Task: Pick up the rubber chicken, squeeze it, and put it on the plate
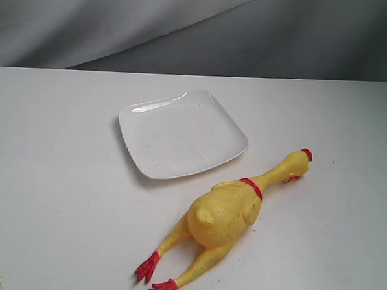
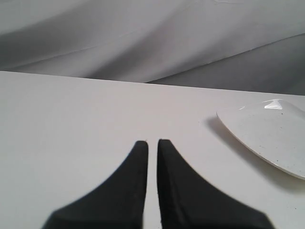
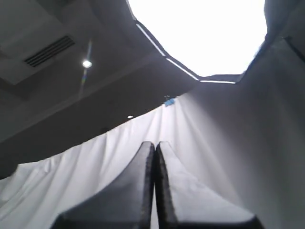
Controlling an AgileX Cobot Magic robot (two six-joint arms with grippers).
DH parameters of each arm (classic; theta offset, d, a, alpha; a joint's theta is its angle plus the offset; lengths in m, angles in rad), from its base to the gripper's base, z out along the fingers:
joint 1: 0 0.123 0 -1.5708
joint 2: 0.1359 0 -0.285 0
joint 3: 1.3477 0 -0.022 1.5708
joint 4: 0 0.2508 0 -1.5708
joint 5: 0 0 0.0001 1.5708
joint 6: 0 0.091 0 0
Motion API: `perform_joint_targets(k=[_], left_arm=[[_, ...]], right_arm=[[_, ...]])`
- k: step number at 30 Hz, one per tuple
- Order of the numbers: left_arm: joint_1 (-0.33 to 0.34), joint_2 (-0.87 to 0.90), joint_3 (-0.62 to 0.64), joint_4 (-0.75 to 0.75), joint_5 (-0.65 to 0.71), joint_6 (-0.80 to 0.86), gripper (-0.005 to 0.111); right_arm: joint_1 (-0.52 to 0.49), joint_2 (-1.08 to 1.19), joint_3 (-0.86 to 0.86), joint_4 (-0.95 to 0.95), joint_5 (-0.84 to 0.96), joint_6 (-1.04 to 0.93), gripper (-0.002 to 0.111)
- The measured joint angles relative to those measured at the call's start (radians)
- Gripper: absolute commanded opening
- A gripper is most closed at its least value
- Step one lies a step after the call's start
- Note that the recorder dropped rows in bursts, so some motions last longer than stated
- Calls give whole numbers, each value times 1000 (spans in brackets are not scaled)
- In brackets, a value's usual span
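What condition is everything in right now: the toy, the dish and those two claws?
rubber chicken: lying flat on the table, beside the plate, unheld.
plate: empty, flat on the table.
left gripper: all but shut, empty, low over the table.
right gripper: shut, empty, pointing up at the ceiling.

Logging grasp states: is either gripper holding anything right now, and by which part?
Nothing is held. The left gripper and right gripper have nothing between their fingers; the rubber chicken lies free on the table.
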Motion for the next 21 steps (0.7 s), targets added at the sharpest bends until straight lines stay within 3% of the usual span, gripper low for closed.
perform_joint_targets(k=[6,10,13,18,21], left_arm=[[0,0,0,0,0,0,8],[0,0,0,0,0,0,8],[0,0,0,0,0,0,8],[0,0,0,0,0,0,8],[0,0,0,0,0,0,8]], right_arm=[[0,106,-142,-157,-15,32,0],[0,279,-313,-270,92,79,0],[0,438,-476,-558,165,247,0],[0,724,-793,-1375,186,807,0],[-2,848,-940,-1574,145,991,0]])
